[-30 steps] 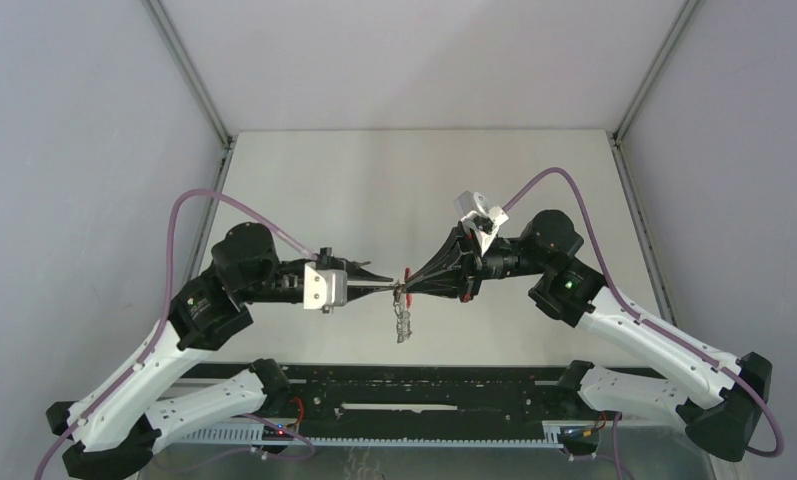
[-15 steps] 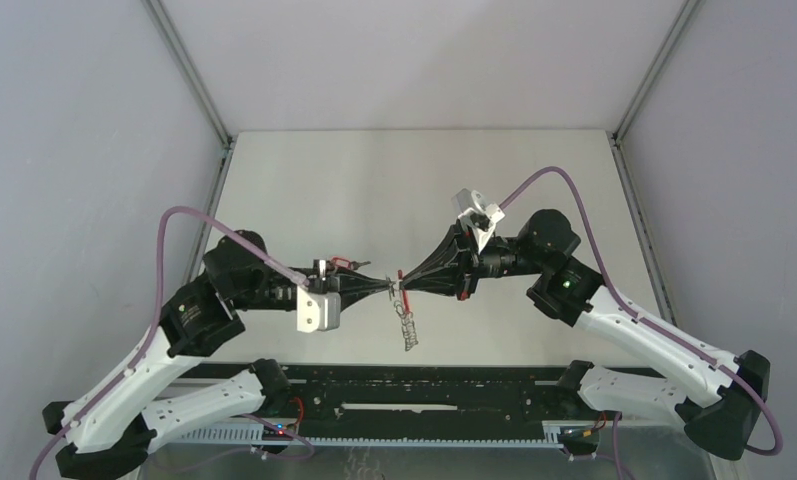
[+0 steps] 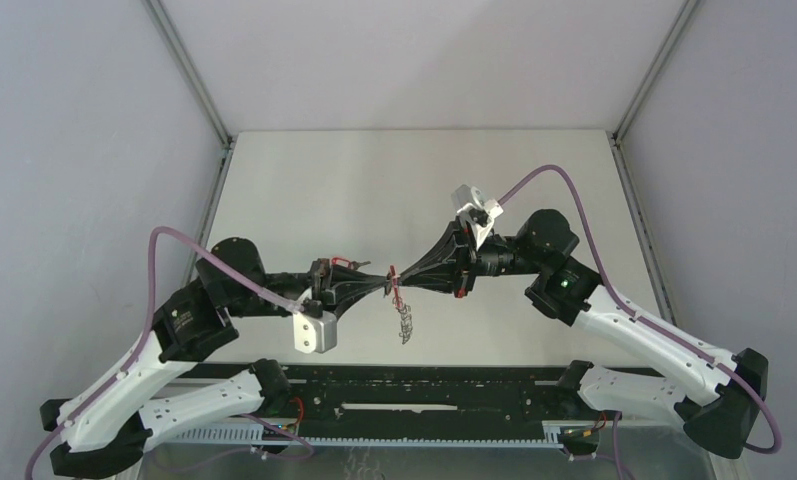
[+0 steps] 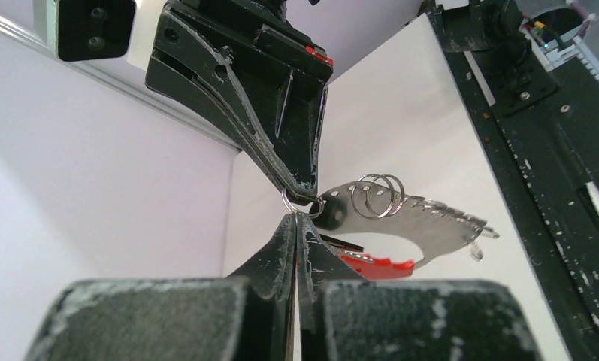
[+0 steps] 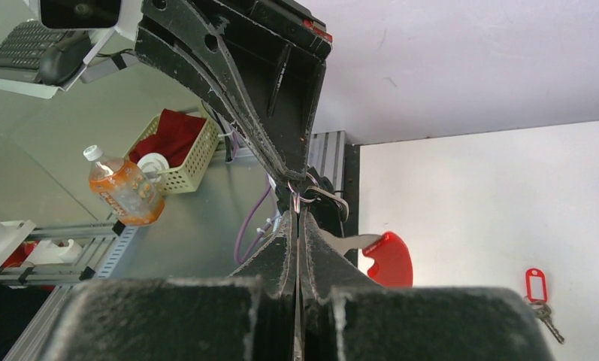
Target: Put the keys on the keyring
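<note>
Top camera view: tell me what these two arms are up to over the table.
Both arms meet tip to tip in mid-air above the white table. The right gripper is shut on one end of the keyring, a silver-grey metal plate with a row of small loops and a red arc, which hangs below the tips. The left gripper is shut at that same end, apparently pinching it too. A small metal key with a red oblong tag lies on the table, not yet on the keyring.
</note>
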